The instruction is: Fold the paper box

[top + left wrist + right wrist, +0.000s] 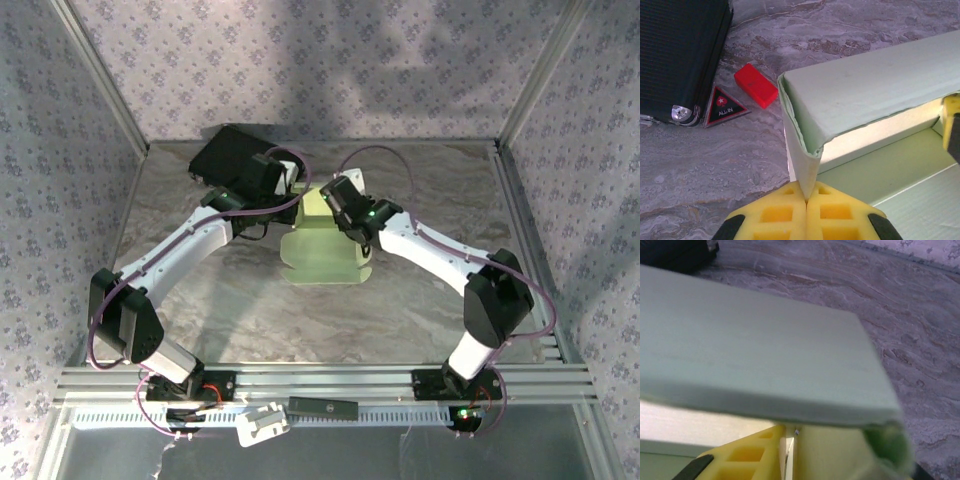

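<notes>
Left fingers [777, 215] clenched on paper box [322, 262] corner. Left wrist view: red block [756, 85], black case [680, 55] left of box. Right fingers [740, 457] beneath box flap; grip unclear.

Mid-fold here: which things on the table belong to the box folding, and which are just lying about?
Job:
paper box
left gripper, pinched on its corner

Lying about:
black case
red block
triangular ALL-IN badge

Pale-green thin cardboard paper box [325, 255]; grey, marble-veined tabletop [250, 310]; finely ribbed black case [680, 50]; plain red rectangular block [756, 85]; red-edged black triangular token [726, 106] bearing a white star and lettering; lilac floral-print walls [330, 60].
</notes>
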Robot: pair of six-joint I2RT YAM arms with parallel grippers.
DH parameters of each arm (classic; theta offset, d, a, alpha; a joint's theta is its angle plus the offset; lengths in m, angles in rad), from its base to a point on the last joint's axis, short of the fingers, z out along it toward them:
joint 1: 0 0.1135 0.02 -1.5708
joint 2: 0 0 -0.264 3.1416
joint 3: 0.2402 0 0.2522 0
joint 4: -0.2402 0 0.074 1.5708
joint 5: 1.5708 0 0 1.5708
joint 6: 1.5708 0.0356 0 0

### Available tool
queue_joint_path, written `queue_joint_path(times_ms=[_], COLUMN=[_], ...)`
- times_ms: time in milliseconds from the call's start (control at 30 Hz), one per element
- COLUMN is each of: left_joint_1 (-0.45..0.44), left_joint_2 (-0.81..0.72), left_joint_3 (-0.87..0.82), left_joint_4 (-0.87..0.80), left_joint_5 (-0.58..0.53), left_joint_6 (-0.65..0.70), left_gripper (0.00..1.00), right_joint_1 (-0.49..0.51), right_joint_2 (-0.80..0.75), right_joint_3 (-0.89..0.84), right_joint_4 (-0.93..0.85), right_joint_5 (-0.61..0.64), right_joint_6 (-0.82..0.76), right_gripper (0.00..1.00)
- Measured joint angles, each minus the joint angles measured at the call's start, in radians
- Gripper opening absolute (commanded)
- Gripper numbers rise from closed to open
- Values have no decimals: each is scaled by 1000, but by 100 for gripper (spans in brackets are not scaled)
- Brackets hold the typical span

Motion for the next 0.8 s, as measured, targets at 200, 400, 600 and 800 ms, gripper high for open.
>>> queue_joint_path(times_ms=[200, 400, 600, 800], left_joint_1=[-5, -6, -6, -7], left_joint_2=[0, 0, 0, 0], left_joint_3=[0, 5, 5, 10], left_joint_4=[-23, -16, -23, -19], left_joint_5=[-6, -10, -17, -21], left_joint_6=[-6, -13, -17, -17], left_gripper=[0, 0, 0, 0], right_joint_1=[8, 29, 43, 44], right_joint_2=[11, 41, 50, -56], right_joint_3=[14, 79, 84, -35], right_joint_4=[-8, -70, -84, -18], right_joint_5=[36, 116, 130, -27], right_joint_6=[47, 82, 99, 55], right_gripper=[0, 0, 26, 51])
